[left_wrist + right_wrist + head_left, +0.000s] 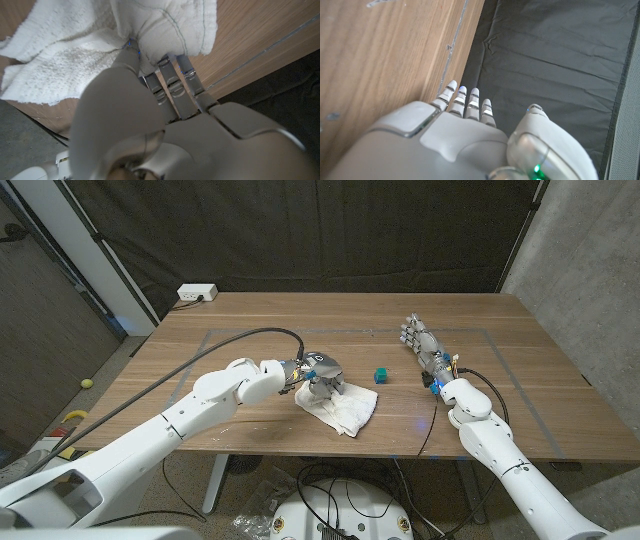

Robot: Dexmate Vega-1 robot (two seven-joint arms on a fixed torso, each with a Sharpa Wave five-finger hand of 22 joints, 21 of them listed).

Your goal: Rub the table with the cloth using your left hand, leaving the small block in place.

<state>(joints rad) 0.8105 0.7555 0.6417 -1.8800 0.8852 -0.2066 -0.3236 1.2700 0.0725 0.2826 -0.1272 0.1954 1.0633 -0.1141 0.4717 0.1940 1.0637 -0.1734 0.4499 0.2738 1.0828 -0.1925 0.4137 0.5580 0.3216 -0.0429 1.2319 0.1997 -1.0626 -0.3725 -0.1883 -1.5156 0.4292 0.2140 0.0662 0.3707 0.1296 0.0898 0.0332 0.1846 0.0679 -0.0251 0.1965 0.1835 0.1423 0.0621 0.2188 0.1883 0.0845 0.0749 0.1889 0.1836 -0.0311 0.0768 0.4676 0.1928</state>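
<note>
A crumpled white cloth (341, 408) lies on the wooden table (250, 330) near its front edge. My left hand (318, 372) presses down on the cloth's left part, and in the left wrist view its fingers (170, 80) dig into the cloth (75, 55). A small teal block (380, 374) stands on the table just right of the cloth, apart from it. My right hand (420, 344) stands further right of the block with its fingers straight and nothing in it; the right wrist view shows its fingers (465, 102) stretched along the table.
A white power strip (197, 293) sits at the table's back left corner. A black cable (230, 345) runs along my left arm. A dark curtain hangs behind the table. Faint tape lines mark a rectangle on the tabletop.
</note>
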